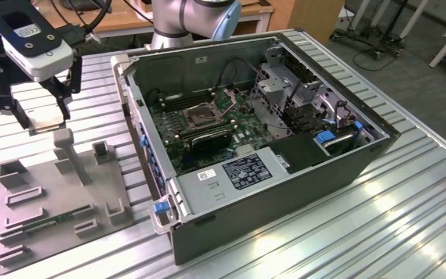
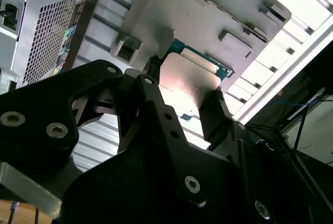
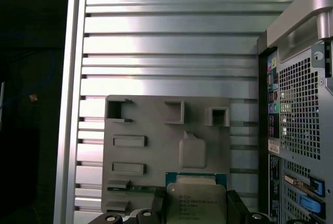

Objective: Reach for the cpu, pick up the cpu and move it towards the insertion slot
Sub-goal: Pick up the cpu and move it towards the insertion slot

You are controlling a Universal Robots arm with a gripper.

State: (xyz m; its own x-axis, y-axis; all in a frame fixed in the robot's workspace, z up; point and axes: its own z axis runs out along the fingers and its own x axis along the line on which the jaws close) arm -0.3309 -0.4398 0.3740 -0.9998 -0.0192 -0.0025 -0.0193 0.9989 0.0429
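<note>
— Item one, tool (image 1: 43, 119): status?
— Clenched on the cpu (image 3: 196, 201); I see the chip pinched by its edges between the fingers (image 2: 216, 115) in both wrist views, lifted clear above the grey holder (image 1: 56, 203) on the counter (image 1: 378, 221).
— Step in hand?
— Pickup done, by my reading; carry toward the insertion slot (image 1: 205, 115) barely begun. The slot sits on the board inside the open computer case (image 1: 285, 192), well apart from the tool.
— Requirement for the next move?
— A level carry over the case wall, grip kept firm.
</note>
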